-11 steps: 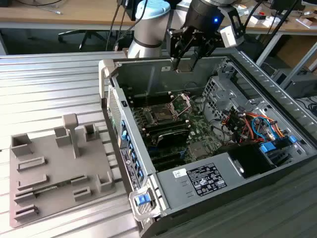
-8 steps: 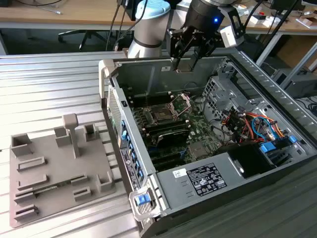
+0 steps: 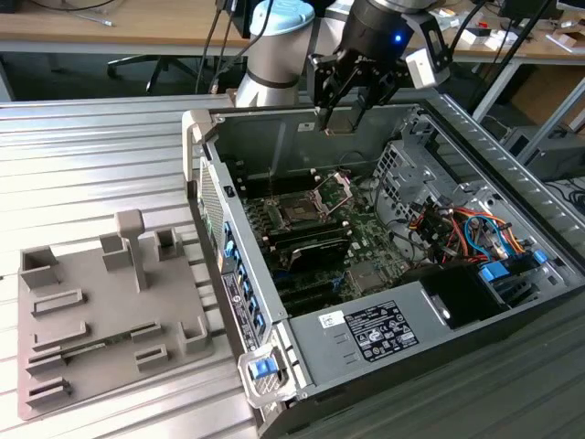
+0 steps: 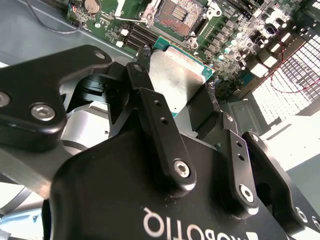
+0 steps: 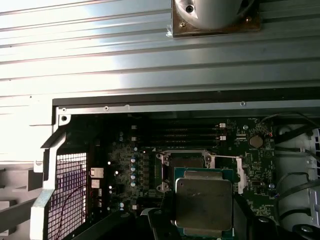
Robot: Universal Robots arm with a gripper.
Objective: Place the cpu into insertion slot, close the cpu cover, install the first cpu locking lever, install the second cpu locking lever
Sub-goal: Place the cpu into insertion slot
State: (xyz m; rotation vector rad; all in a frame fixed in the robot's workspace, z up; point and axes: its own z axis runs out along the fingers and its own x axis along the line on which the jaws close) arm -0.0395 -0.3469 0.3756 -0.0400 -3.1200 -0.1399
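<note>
Ribbed metal tabletop [image 3: 110, 155] carries an open computer case [image 3: 274, 137] lying on its side, with office desks behind it. Above the case hangs the cpu [image 4: 180, 75], a flat square chip with a dull silvery top and a green edge. It is pinched on two opposite sides by the black fingertips [image 4: 145, 52] of the tool [image 3: 340, 114], which is clenched on it. The chip is clear of the board, well above it and touching nothing but the pads. The insertion slot [image 5: 187, 162] sits bare and dark inside its metal rim on the green motherboard [image 3: 366, 233]. In the exterior view it lies below the chip and a little towards that view's left. In both wrist views the slot shows just past the chip's far edge, so the chip is near to being over it but not squarely so. Being square, the chip has no long axis. In the first wrist view its sides look roughly parallel to the slot's sides. The cpu cover [image 3: 335, 187] appears to stand raised at the slot's edge, leaving the opening free. Black memory slots [image 5: 185, 132] run beyond the slot. A grey fixture tray [image 3: 91, 311] rests on the tabletop, close beside the case, towards the exterior view's left.
</note>
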